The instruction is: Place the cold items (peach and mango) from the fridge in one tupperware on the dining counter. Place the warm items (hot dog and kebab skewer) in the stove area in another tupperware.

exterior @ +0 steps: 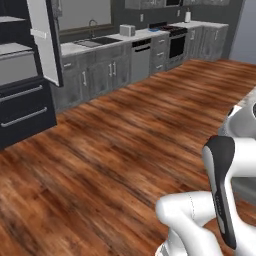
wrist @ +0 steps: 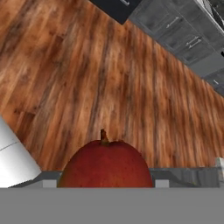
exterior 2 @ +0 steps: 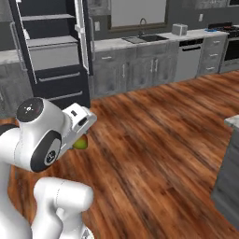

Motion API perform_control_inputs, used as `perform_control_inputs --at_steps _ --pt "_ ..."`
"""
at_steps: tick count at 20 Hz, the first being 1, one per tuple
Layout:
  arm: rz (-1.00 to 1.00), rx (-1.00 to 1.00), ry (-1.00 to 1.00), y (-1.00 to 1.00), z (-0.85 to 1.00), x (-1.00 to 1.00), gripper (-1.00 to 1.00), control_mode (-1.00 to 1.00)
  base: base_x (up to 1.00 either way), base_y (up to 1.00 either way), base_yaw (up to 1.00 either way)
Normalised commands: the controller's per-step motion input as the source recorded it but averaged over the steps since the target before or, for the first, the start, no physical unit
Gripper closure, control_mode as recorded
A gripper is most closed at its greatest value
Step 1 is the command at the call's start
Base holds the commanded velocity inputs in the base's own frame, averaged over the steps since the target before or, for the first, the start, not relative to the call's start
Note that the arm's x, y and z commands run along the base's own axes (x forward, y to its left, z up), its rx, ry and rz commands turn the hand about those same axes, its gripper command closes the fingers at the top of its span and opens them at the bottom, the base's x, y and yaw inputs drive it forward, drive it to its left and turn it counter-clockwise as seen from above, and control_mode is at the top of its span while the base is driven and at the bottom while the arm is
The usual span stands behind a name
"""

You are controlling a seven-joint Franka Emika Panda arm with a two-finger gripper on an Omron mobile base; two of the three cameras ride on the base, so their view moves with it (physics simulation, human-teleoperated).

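Fruit rides across the kitchen, away from the fridge (exterior 2: 51, 56)

Fingers (wrist: 105, 186) part-open around a red-green fruit (wrist: 106, 164), likely the mango; over bare floor (exterior: 115, 145), a jolt could drop it before the desk (exterior 2: 231, 122).

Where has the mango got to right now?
The mango sits in the robot's claw, low in the hand view over the wooden floor; the right base view shows it tucked under the hand.
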Motion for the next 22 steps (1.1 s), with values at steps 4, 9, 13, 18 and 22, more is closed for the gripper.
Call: perform_control_inputs --at_steps 4,9,13,18,22 --pt "0.0 0.0 0.0 0.0 0.0 0.0 1.0 1.0 -0.01 -1.0 -0.02" --pt "0.0 0.0 0.0 0.0 0.0 0.0 1.0 1.0 -0.19 -1.0 0.0" --pt "0.0 0.0 0.0 0.0 0.0 0.0 1.0 1.0 -0.23 -1.0 0.0" --pt "0.0 0.0 0.0 0.0 0.0 0.0 1.0 1.0 -0.19 -1.0 0.0" --pt "0.0 0.0 0.0 0.0 0.0 0.0 1.0 1.0 -0.2 -1.0 0.02"
